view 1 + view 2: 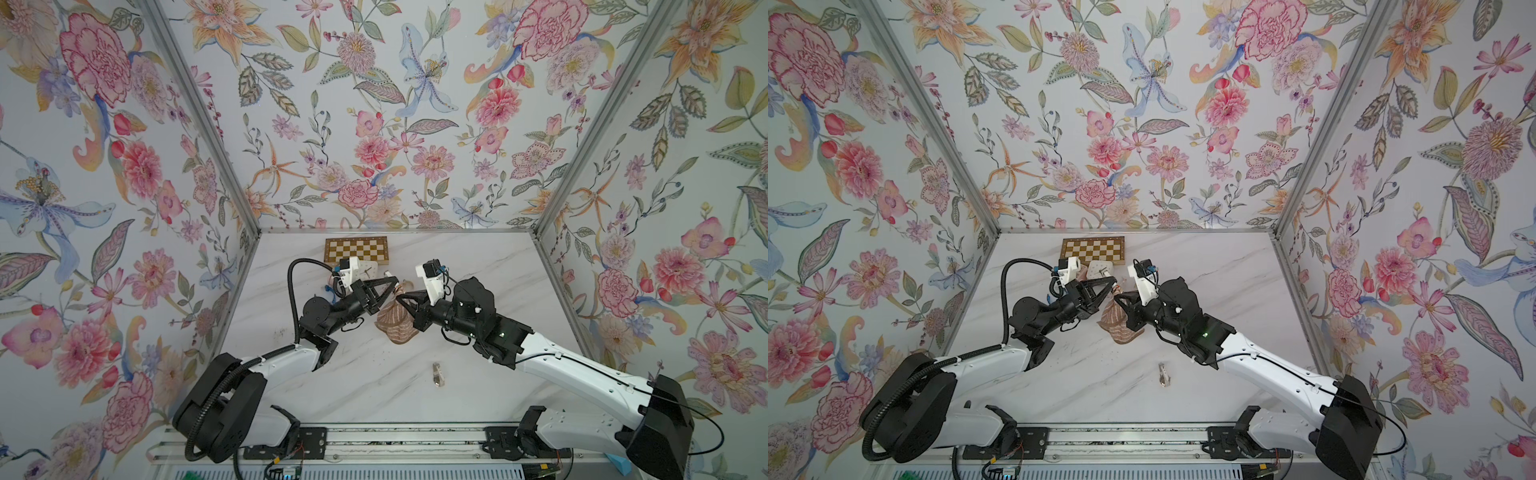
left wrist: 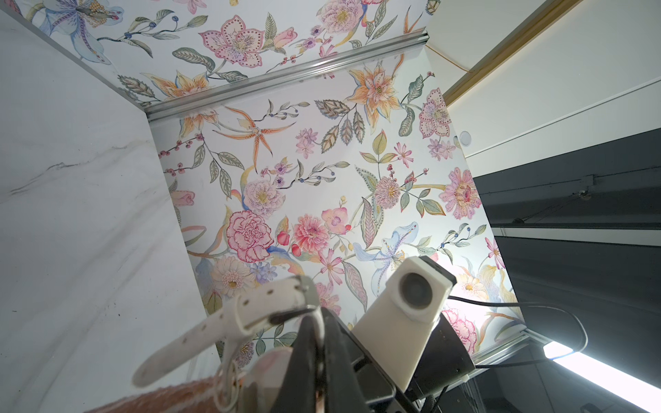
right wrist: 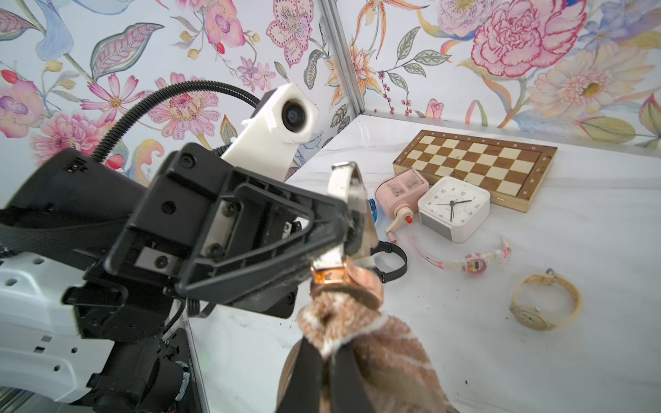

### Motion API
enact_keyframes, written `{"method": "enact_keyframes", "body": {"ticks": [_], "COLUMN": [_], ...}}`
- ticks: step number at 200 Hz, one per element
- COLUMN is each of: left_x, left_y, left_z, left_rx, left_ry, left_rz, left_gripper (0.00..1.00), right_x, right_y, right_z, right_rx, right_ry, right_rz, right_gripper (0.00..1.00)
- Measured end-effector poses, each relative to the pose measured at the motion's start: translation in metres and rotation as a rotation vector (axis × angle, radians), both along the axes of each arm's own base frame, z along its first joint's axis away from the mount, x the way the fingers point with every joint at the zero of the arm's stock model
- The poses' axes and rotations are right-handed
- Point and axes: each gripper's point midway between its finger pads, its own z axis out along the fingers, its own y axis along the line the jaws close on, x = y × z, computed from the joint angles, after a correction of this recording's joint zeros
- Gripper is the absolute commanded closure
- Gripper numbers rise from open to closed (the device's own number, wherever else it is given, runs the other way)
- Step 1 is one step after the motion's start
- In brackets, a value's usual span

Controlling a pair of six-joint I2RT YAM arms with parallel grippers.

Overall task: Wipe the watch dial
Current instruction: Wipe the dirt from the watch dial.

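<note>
My left gripper (image 3: 352, 229) is shut on the white strap (image 3: 348, 189) of a watch with a rose-gold case (image 3: 343, 282), held above the table. The strap (image 2: 250, 311) sticks out past the left gripper (image 2: 318, 318) in the left wrist view. My right gripper (image 3: 323, 348) is shut on a brown striped cloth (image 3: 375, 343), whose bunched tip presses against the watch case; the dial face is hidden behind it. In both top views the two grippers (image 1: 392, 286) (image 1: 401, 297) meet tip to tip over the hanging cloth (image 1: 395, 326) (image 1: 1117, 326).
Behind the grippers lie a chessboard (image 3: 475, 164), a white alarm clock (image 3: 454, 207), a pink sharpener (image 3: 400, 193), a pink child's watch (image 3: 472, 262), a beige watch (image 3: 543, 304) and a black-strapped watch (image 3: 393, 261). A small metallic object (image 1: 437, 374) lies nearer the front. Floral walls enclose three sides.
</note>
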Motion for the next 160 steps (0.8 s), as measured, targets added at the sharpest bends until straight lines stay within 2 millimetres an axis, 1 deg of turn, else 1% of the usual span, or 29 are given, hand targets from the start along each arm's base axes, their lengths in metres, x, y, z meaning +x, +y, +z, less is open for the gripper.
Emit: {"method": "enact_keyframes", "body": {"ticks": [16, 35, 48, 76, 92, 110, 127, 160], "left_x": [0.0, -0.001, -0.001, -0.001, -0.001, -0.001, -0.001, -0.001], "left_y": [0.0, 0.0, 0.0, 0.0, 0.0, 0.0, 0.0, 0.0], "left_z": [-0.002, -0.004, -0.004, -0.004, -0.004, -0.004, -0.004, -0.004], "left_rx": [0.003, 0.005, 0.005, 0.005, 0.005, 0.005, 0.005, 0.005], "left_ry": [0.004, 0.008, 0.008, 0.008, 0.008, 0.008, 0.008, 0.008], "left_rz": [0.0, 0.0, 0.0, 0.0, 0.0, 0.0, 0.0, 0.0], "left_gripper": [1.0, 1.0, 1.0, 1.0, 1.0, 1.0, 1.0, 1.0], "right_x": [-0.001, -0.002, -0.002, -0.003, -0.004, -0.004, -0.002, 0.005], "right_y": [0.0, 0.001, 0.001, 0.005, 0.006, 0.005, 0.003, -0.006], "right_z": [0.008, 0.007, 0.002, -0.021, -0.026, -0.024, -0.019, -0.009], "right_rx": [0.015, 0.017, 0.017, -0.009, -0.02, -0.027, -0.038, -0.03], "right_ry": [-0.017, -0.015, -0.003, 0.044, 0.056, 0.047, 0.026, 0.001], "right_rz": [0.0, 0.002, 0.0, 0.003, 0.005, 0.001, -0.006, -0.035], "right_gripper": [1.0, 1.0, 1.0, 1.0, 1.0, 1.0, 1.0, 1.0]}}
